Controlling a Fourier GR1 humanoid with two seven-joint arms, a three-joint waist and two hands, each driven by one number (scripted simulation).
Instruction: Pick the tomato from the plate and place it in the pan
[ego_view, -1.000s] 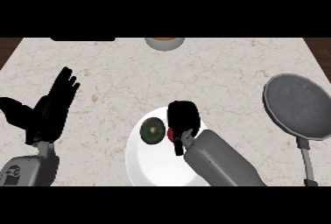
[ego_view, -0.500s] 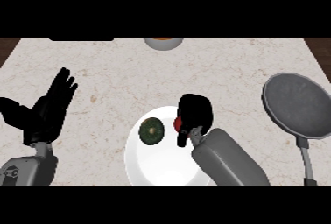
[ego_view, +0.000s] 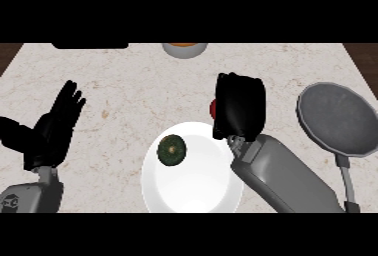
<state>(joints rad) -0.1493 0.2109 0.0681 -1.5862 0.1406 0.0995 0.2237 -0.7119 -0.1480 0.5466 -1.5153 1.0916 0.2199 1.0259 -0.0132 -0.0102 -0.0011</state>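
The right robot hand (ego_view: 238, 107), curled round the tomato (ego_view: 213, 107) above the bench (ego_view: 148, 80), could spill it short of the pan (ego_view: 337, 118) if the mostly hidden grip slips.

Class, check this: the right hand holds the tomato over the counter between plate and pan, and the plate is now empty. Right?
Not quite. The head view shows the plate still carrying a dark green item. The right hand does hold the tomato, short of the pan.

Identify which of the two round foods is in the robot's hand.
The red tomato: the right hand curls round it above the counter. The dark green one lies untouched on the plate.
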